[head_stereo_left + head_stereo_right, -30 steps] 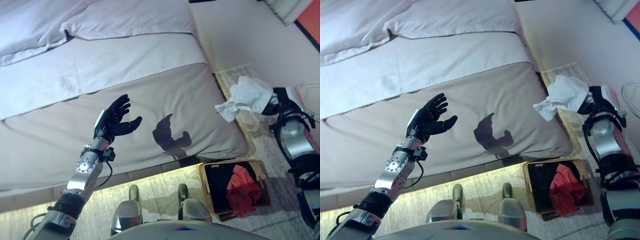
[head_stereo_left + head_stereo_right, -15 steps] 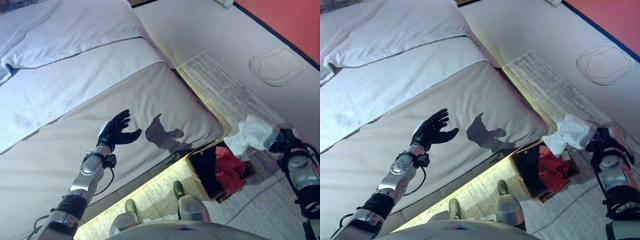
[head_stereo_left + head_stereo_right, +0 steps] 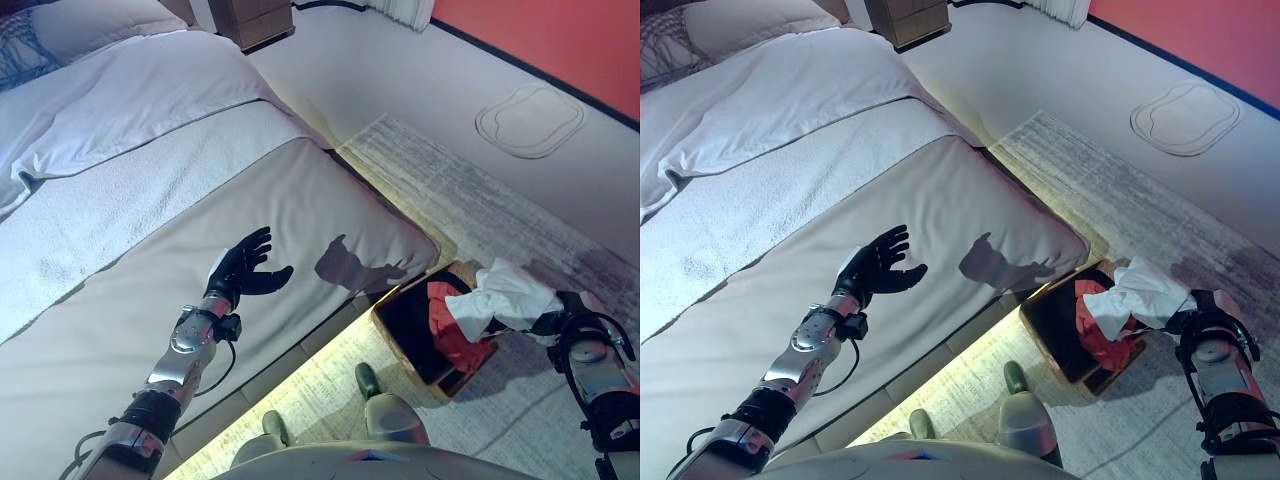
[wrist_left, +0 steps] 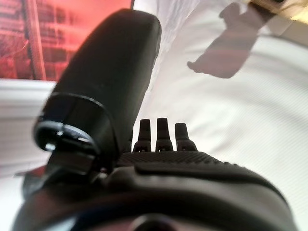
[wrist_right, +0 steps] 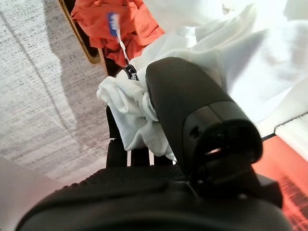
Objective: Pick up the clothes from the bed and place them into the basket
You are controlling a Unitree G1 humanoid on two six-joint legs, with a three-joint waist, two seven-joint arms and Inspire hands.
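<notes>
Carrying step: the right hand (image 3: pixel 1196 322) is clenched around the white garment (image 3: pixel 1143 293), which hangs over the basket (image 3: pixel 1045 325) beside the bed (image 3: pixel 840 180), above the red clothing (image 3: pixel 1102 330). Left hand (image 3: pixel 874 266) hovers relaxed, empty. Next call: centre over the basket, then let go.

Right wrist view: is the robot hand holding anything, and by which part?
Yes. The right robot hand grips the crumpled white cloth garment by a bunched fold at one end; the rest hangs over the basket.
</notes>
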